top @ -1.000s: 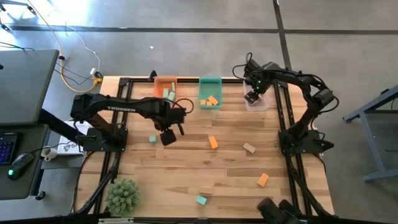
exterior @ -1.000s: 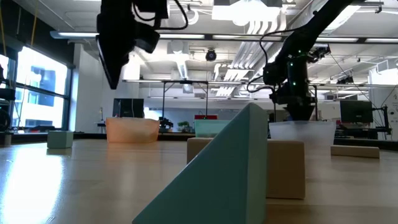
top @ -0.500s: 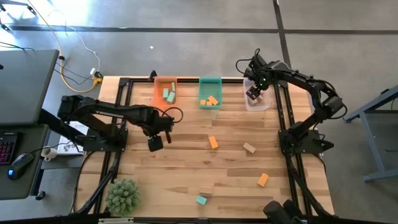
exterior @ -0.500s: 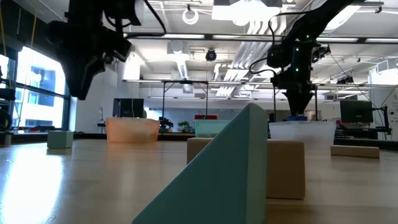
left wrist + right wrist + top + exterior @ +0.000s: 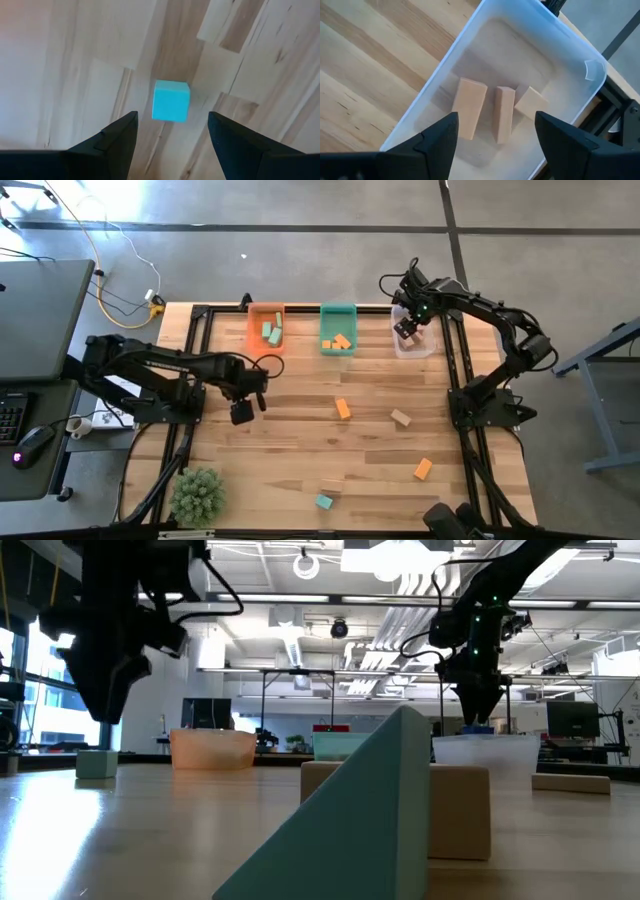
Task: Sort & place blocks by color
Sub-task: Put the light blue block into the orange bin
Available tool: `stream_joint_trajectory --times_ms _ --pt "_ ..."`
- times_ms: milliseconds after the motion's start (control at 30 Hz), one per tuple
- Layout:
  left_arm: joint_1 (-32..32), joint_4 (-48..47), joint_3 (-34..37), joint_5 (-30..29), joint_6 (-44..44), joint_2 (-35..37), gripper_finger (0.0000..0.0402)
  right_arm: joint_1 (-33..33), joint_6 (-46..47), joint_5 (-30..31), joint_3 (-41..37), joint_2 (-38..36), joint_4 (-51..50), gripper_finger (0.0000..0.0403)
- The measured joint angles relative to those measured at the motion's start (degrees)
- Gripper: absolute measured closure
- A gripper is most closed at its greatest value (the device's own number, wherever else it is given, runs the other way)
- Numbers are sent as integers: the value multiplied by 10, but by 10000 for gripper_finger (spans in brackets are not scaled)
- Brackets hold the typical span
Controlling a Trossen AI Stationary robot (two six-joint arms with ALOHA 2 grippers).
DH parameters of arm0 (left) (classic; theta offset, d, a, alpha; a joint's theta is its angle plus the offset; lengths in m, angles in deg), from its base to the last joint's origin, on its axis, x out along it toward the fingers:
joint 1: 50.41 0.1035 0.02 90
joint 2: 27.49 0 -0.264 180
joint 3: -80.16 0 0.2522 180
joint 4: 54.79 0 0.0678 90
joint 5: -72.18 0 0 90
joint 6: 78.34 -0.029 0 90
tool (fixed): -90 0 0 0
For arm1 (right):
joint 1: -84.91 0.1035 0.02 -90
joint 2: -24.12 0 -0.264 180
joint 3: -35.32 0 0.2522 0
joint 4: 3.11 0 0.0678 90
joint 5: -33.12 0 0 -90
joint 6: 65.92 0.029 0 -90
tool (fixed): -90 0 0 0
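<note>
Left pincer (image 5: pixel 170 145) has swung outward and now hangs partly open, empty, above a teal cube (image 5: pixel 171 101) on the counter (image 5: pixel 300 440). Judged light, rigid, smooth; grip opposite flat faces.

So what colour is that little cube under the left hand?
Teal. The cube shows best in the left wrist view, lying between the open left hand.

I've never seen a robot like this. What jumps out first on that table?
Three small bins line the table's far edge: the orange bin holds teal blocks, the teal bin orange ones. The right gripper hangs open over the clear bin, with three plain wood blocks inside. The left gripper hovers, fingers spread, above a lone teal cube.
</note>
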Motion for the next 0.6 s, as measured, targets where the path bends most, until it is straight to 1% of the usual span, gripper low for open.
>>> stream_joint_trajectory --times_ms 167,367,500,600 --pt "8 24 19 5 -13 0 174 0 20 -23 0 0 -4 153" --pt "26 30 28 4 -56 -6 174 0 43 -24 0 -1 -4 153" --pt "42 50 42 31 -63 -6 174 0 44 -24 0 -6 -6 153" --pt "50 53 43 32 -63 -6 174 0 44 -23 0 -16 -5 153"
